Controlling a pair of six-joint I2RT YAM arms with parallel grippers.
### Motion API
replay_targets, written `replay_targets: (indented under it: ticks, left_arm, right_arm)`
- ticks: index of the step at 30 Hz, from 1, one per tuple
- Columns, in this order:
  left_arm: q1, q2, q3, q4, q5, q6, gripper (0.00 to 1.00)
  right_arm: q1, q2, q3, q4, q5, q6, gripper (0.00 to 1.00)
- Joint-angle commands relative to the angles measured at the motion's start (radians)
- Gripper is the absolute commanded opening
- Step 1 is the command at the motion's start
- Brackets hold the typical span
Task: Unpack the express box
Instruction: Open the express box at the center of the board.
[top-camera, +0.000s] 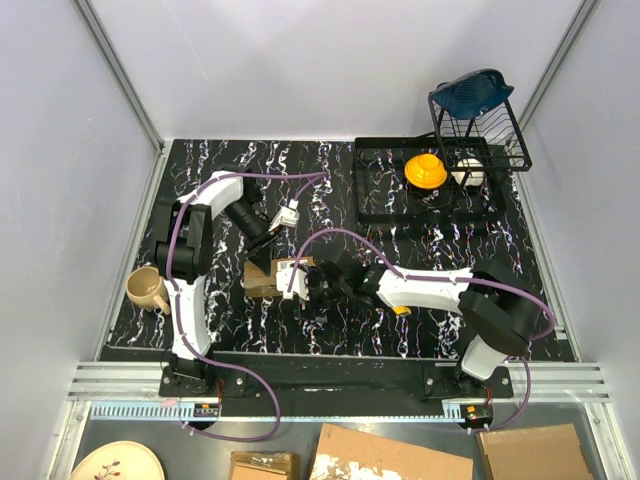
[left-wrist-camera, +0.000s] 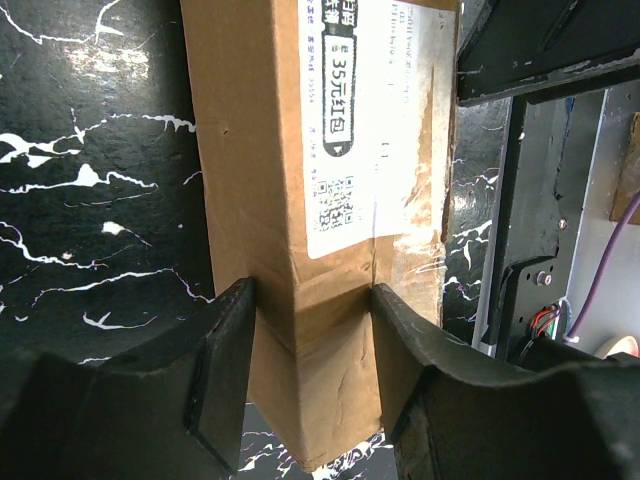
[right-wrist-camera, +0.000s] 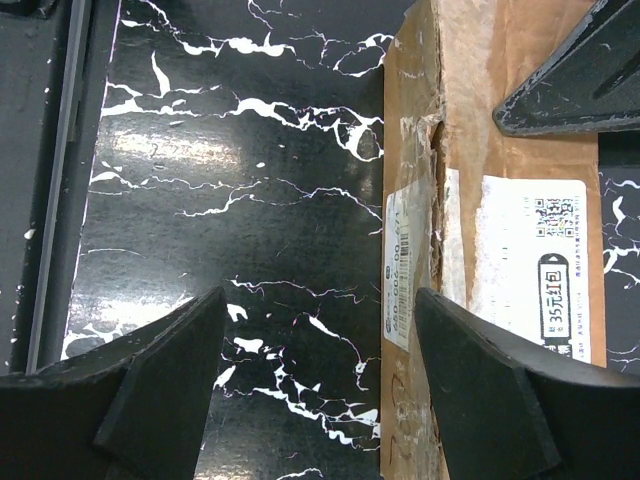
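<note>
On the black marbled surface (top-camera: 300, 190), the express box (top-camera: 275, 275) is clamped at one end by the left claw (left-wrist-camera: 312, 295), apparently to steady it. The right claw (right-wrist-camera: 320, 300) is held wide open and empty over its torn edge.

express box (top-camera: 262, 280): right end hidden beneath the right gripper (top-camera: 308, 284) from above; far end cut by the left wrist view's top edge
shipping label (left-wrist-camera: 370, 130): fine print too small to read
plate (top-camera: 115, 465): cut by bottom edge
cardboard pieces (top-camera: 390, 460): likewise cut off
</note>
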Motion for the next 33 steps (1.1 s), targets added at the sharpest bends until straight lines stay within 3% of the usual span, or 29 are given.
replay_targets:
  ticks: [1, 27, 33]
  left_arm:
    - [-0.006, 0.056, -0.047, -0.036, -0.152, 0.083, 0.46]
    - [-0.006, 0.054, -0.061, -0.029, -0.144, 0.083, 0.45]
    - [-0.005, 0.043, -0.072, -0.023, -0.141, 0.083, 0.45]
  right_arm:
    - [0.006, 0.009, 0.0, 0.08, 0.055, -0.03, 0.81]
    - [0.009, -0.096, 0.026, 0.097, 0.08, -0.047, 0.8]
    - [0.009, -0.042, 0.017, 0.1, 0.1, -0.053, 0.81]
